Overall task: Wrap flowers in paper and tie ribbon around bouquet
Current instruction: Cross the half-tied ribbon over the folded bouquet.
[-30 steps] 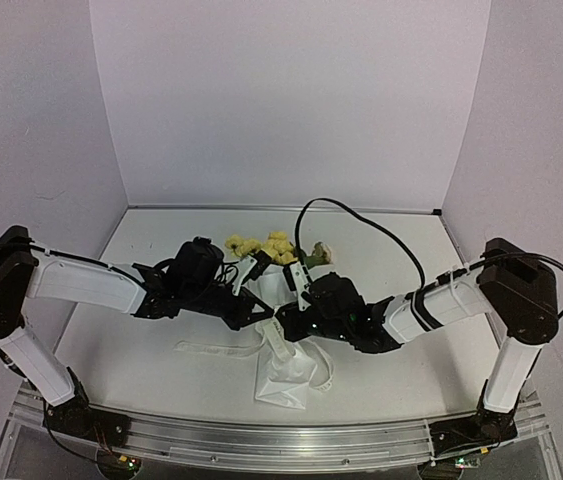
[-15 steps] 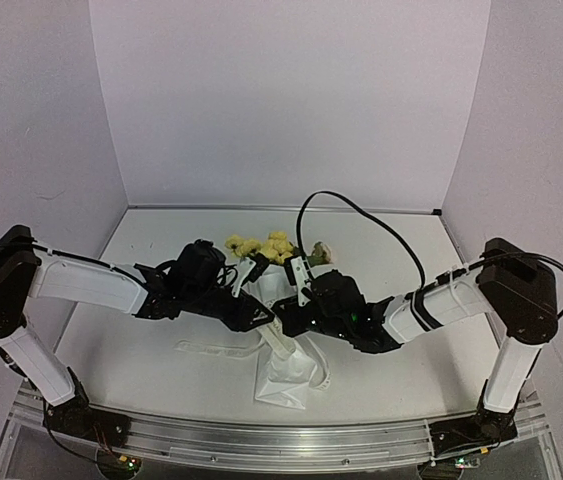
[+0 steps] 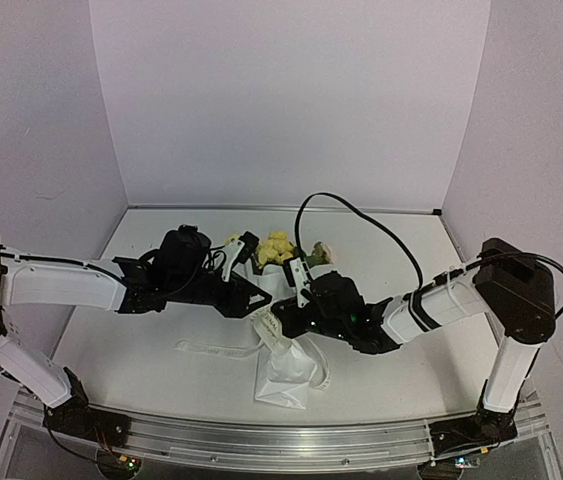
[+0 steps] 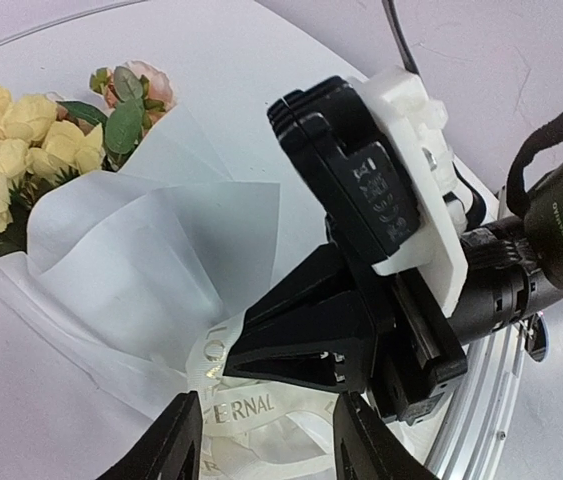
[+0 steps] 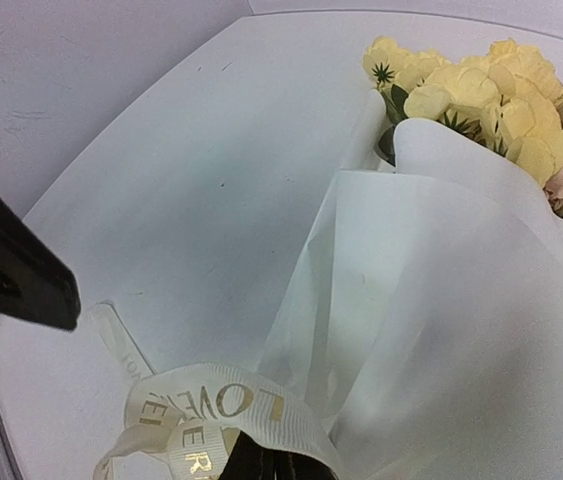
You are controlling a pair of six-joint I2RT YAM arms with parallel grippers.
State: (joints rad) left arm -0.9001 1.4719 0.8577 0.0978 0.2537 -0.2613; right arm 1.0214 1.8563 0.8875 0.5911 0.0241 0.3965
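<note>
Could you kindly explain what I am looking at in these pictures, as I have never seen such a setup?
You see a robot: a left arm and a right arm bolted at the near edge of a table. The wide picture comes from a fixed camera above and behind them; the other two come from a camera on each wrist. On the table lies a bouquet: yellow flowers in white paper, with a cream ribbon at its waist. The right pincer is shut and seems to pinch the ribbon; the left pincer is open, holding nothing.
</note>
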